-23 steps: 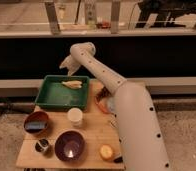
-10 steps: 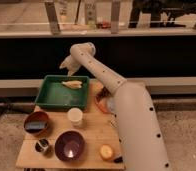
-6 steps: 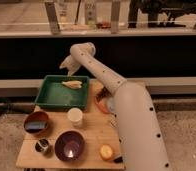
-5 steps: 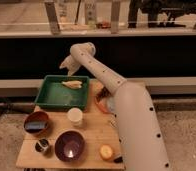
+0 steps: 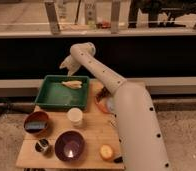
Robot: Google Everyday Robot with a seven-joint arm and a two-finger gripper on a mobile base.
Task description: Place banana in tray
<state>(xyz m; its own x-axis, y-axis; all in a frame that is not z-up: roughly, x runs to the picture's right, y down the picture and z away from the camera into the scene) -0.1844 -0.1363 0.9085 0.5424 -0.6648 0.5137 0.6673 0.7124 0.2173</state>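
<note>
At the left of the desk sits a brown bowl, with a small metal cup in front of it. Behind them lies the green tray. The end effector hangs above the tray's far rim; whether it is wide or narrow cannot be told. The banana lies inside the tray near its far right corner, just below the end effector and slightly to its right, apart from it. Nearer the front stand a purple bowl and a white cup. A round orange fruit sits at the front right, beside the white arm.
</note>
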